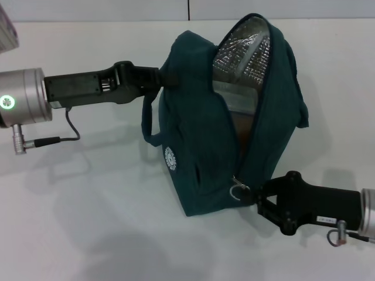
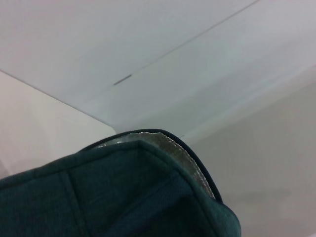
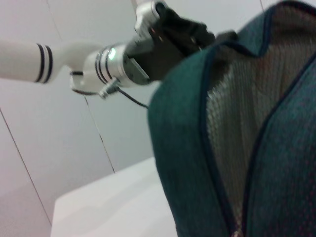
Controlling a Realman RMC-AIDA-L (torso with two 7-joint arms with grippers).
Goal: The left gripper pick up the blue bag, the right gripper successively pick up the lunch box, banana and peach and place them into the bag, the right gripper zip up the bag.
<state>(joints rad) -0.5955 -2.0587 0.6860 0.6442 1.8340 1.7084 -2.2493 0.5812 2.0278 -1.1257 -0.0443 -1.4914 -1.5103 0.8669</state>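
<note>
The blue bag (image 1: 199, 134) stands upright on the white table, its zipper open along the side and silver lining (image 1: 243, 50) showing. My left gripper (image 1: 161, 77) is shut on the bag's upper edge by the strap. At the lower end of the zipper, my right gripper (image 1: 253, 193) is shut on the zipper pull (image 1: 239, 190). A pale lunch box (image 1: 234, 99) shows inside the opening, with an orange-brown patch under it. Banana and peach are hidden. The right wrist view shows the bag (image 3: 187, 148) and my left gripper (image 3: 197, 34) on its top. The left wrist view shows only the bag's top (image 2: 123, 197).
The white table (image 1: 88, 222) stretches around the bag. Part of my left arm shows at the far left corner. A thin cable (image 1: 70, 126) hangs from my left wrist. The bag's strap (image 1: 147, 126) loops down on its left side.
</note>
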